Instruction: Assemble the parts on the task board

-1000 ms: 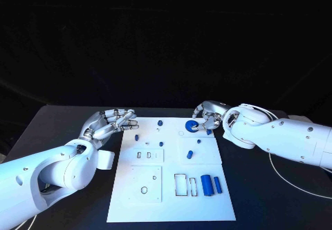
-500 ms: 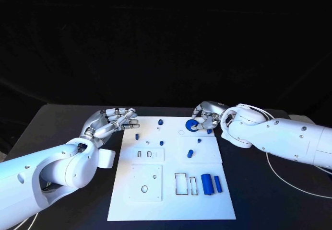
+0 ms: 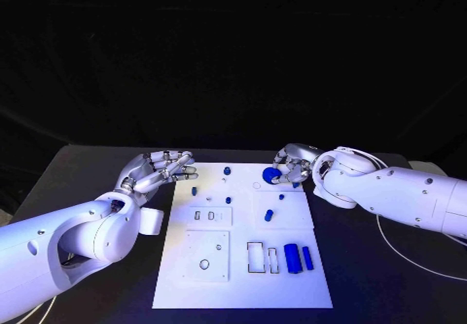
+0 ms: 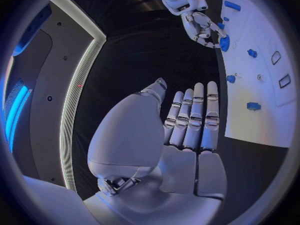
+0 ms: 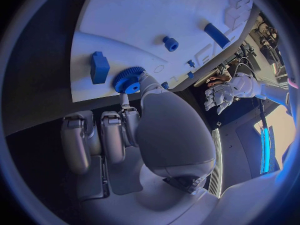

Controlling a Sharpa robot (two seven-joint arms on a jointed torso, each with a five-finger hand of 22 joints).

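- Right hand [image 3: 292,169] pinches the blue gear [image 3: 270,175] at the far right corner of the board [image 3: 243,283]. The grip looks the same as 1 s ago, and the gear has hardly moved on the board.
- Right wrist view: gear [image 5: 129,80] sits at the fingertips, at or just over the board surface. Can't tell if it's seated on anything.
- Left hand [image 3: 158,172] holds nothing, fingers apart, hovering just beside the board's far left edge. Its fingers haven't spread over the last second; no contact with any part.
- Other parts haven't moved: two blue cylinders [image 3: 297,258] lie near the right edge, and small pegs [image 3: 268,216] stand mid-board.
- My read: gear placement is in fine-align, not released yet. Little progress this second, and most of the assembly is still to do.
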